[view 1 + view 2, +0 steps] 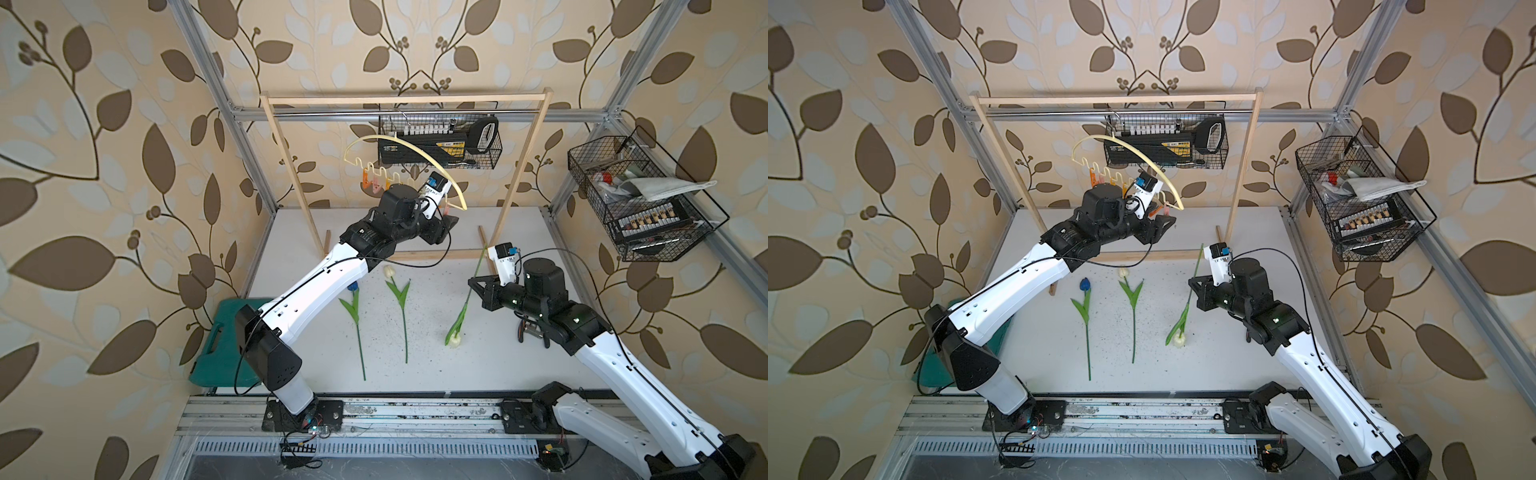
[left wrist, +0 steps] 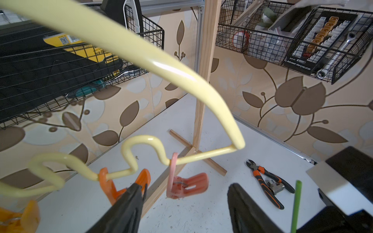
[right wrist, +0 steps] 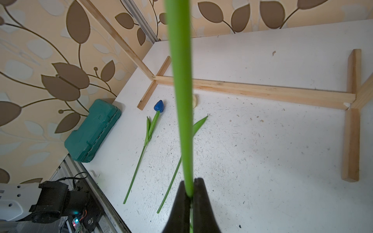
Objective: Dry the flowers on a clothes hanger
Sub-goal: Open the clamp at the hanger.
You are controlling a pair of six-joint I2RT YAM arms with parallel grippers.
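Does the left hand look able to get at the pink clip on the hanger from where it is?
Probably yes: the left hand is open, the pink clip hangs just ahead between its fingers, nothing blocking.

Both top views look down from high up and see almost the same whole table [image 1: 498, 365]. The left wrist camera sits behind the left gripper [image 2: 184, 191], very near the hanger [image 2: 153, 58]. The right wrist camera looks past the right gripper [image 3: 190, 185] down at that table.
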